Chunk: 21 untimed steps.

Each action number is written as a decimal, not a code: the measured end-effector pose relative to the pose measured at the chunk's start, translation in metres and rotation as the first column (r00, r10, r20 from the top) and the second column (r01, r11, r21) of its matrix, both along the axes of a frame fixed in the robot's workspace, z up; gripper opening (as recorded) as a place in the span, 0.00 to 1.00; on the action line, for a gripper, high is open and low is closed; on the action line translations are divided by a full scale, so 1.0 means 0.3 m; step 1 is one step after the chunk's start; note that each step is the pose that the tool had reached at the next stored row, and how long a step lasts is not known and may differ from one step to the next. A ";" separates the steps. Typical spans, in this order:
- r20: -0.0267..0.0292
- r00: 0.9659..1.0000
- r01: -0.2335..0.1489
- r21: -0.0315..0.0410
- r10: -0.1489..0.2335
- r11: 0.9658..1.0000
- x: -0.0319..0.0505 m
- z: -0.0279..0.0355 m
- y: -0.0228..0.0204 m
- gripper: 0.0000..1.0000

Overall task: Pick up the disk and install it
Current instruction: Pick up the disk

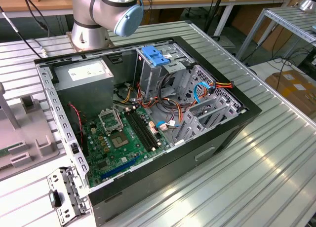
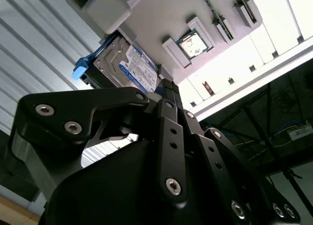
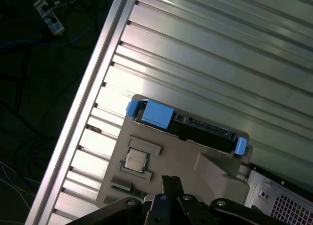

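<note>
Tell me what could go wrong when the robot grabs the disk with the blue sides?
1. The disk sits tucked in a grey holder, so the gripper near it might hit the holder's edge or slip off.
2. A small chip lies in the same holder close by; a crooked reach could knock it.
3. Loose cables crowd the open computer case, so the disk could snag there.

Exterior view, 11 o'clock: arm (image 1: 98, 12) has silver-grey cylindrical joints and a round light-blue end cap (image 1: 129, 15), on a wider silver base (image 1: 88, 38). In both wrist views the gripper (image 2: 166, 90) is matte black, with flat linkage bars (image 2: 168, 151), angular plates and silver socket-head screws (image 2: 173, 186) at the pivots.
</note>
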<state>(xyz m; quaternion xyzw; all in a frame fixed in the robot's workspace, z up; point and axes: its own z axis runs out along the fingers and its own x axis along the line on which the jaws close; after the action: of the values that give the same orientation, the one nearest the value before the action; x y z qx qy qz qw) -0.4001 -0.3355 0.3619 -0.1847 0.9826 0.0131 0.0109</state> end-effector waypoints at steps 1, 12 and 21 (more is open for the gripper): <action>0.000 1.000 -0.007 0.000 0.007 1.000 0.000 0.000 0.000 0.11; 0.000 0.998 -0.058 0.000 0.058 0.998 0.000 0.000 0.000 0.11; 0.000 0.994 -0.108 0.000 0.108 0.994 0.000 0.000 0.000 0.11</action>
<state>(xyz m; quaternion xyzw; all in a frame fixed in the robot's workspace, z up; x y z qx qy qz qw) -0.4001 -0.3355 0.3619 -0.2377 0.9712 0.0136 0.0101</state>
